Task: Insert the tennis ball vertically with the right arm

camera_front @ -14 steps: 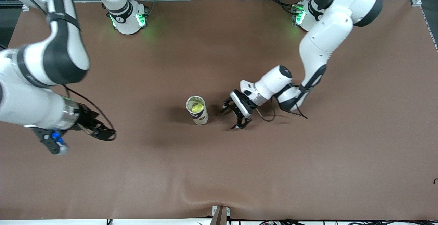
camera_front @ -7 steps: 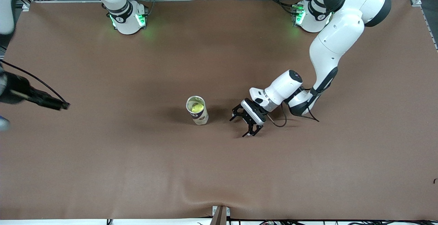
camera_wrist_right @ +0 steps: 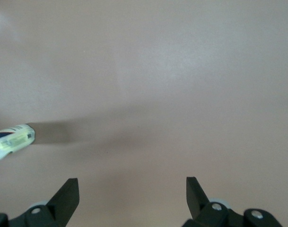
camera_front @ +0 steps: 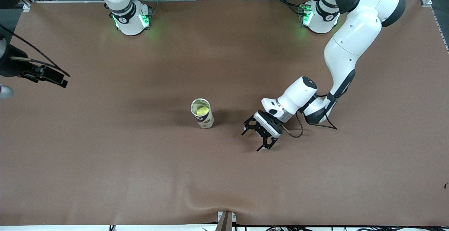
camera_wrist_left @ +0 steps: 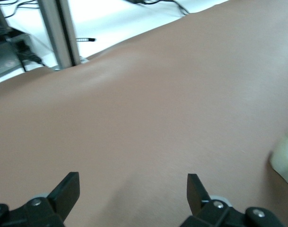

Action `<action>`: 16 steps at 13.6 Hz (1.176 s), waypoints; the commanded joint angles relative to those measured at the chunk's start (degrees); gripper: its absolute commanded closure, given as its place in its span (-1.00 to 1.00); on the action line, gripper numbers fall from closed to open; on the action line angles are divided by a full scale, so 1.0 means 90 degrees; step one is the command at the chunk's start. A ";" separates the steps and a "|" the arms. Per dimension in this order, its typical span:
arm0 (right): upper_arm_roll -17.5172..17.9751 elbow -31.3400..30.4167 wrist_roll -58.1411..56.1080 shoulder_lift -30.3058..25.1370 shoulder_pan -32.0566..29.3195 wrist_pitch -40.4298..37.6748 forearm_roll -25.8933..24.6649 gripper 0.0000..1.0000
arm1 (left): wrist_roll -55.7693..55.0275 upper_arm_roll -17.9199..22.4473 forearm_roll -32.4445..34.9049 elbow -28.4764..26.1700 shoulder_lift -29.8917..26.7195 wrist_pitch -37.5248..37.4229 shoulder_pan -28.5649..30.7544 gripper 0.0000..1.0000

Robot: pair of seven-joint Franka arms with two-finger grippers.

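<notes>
Tennis ball (camera_front: 201, 110) sits inside upright open can (camera_front: 202, 113), mid tabletop (camera_front: 140, 171); yellow-green, seen through can mouth. Can pale, dark label band, standing vertical.

Left arm bends down from base, wrist angled low; left tool (camera_front: 260, 138) just above tabletop beside can, toward left arm's end, fingers (camera_wrist_left: 67, 191) spread, holding nothing.

Right arm mostly out of front view at table edge; right tool (camera_wrist_right: 132, 196) released, 2 fingers apart, empty, over bare tabletop.
</notes>
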 commanded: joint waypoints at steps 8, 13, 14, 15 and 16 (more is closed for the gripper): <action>-0.0103 0.0653 -0.0656 -0.0139 0.0084 -0.0926 -0.0089 -1.00 | -0.0401 -0.0389 -0.1590 0.1861 -0.0172 -0.3372 -0.0153 -1.00; -0.0543 0.0575 -0.1575 -0.0227 0.0133 -0.0906 0.0090 -1.00 | -0.0342 -0.0789 -0.1767 0.2457 -0.0231 -0.5148 -0.0027 -1.00; -0.0542 0.0565 -0.1575 -0.0246 0.0133 -0.0925 0.0090 -1.00 | -0.0333 -0.0809 -0.1826 0.2525 -0.0396 -0.5499 0.0051 -1.00; -0.0542 0.0536 -0.1575 -0.0256 0.0133 -0.0926 0.0090 -1.00 | -0.0333 -0.0819 -0.1836 0.2545 -0.0552 -0.5870 0.0081 -1.00; -0.0523 0.0564 -0.1555 -0.0246 0.0152 -0.0916 0.0080 -1.00 | -0.0333 -0.0819 -0.1865 0.2555 -0.0737 -0.6183 0.0110 -1.00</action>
